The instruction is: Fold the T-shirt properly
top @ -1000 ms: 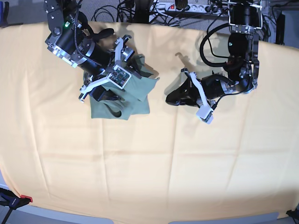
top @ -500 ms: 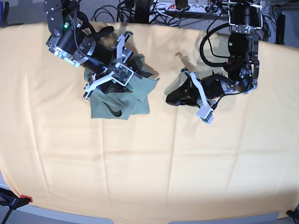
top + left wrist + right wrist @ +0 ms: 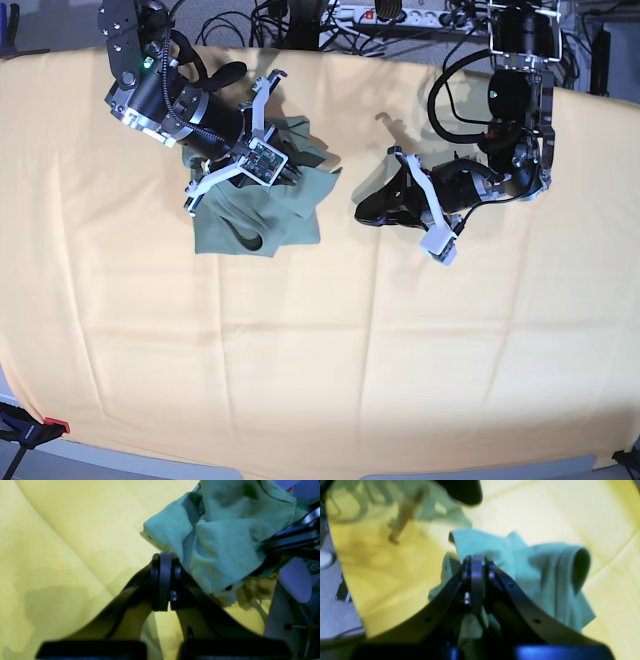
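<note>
Orange-yellow cloth [image 3: 320, 350] over the whole worktop, cables and a power strip [image 3: 400, 15] behind. Sage-green T-shirt [image 3: 265, 215] bunched left of centre in base view, fold unfinished. Right gripper [image 3: 476, 562] fingers pressed together, seemingly pinching shirt fabric; next probably lifting and carrying it across. Left gripper [image 3: 163, 560] fingers pressed together, empty, beside the shirt.
</note>
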You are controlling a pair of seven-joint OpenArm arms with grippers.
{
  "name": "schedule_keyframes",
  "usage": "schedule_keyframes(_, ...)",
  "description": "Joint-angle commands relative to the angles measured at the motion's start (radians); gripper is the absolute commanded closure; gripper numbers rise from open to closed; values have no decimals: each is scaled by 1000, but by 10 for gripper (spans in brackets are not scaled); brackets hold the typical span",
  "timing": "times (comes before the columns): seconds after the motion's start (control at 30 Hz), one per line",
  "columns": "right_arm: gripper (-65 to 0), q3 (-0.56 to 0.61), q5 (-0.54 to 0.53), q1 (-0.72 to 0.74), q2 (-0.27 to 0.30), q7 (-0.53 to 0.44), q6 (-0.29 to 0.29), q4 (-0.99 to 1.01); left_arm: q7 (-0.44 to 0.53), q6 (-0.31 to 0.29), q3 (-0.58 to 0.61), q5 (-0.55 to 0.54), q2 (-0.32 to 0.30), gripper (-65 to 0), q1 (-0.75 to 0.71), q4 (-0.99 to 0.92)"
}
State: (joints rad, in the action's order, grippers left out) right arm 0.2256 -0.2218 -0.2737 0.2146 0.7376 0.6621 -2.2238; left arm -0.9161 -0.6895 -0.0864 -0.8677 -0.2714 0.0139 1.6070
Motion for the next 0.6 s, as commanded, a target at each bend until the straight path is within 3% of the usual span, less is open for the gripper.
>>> schedule_keyframes(0.0, 0, -3, 6, 8, -3, -47, -26, -13, 26, -9, -3, -28, -6, 0, 16, 19)
schedule_keyframes(0.1, 0, -3, 19, 22, -4, -97, -80, -13, 25, -9, -3, -28, -6, 0, 16, 19)
schedule_keyframes(0.2, 0, -3, 8, 64, -5, -113, -86, -13, 25, -9, -3, -35, -6, 0, 16, 19)
schedule_keyframes(0.37, 0, 6, -69, 136, -45, -117, -5, 43, 25, -9, -3, -35, -6, 0, 14, 19)
schedule_keyframes(0.57, 0, 110, -41, 266, -141, -117, 0, 233, 26, -9, -3, -35, -6, 0, 14, 19)
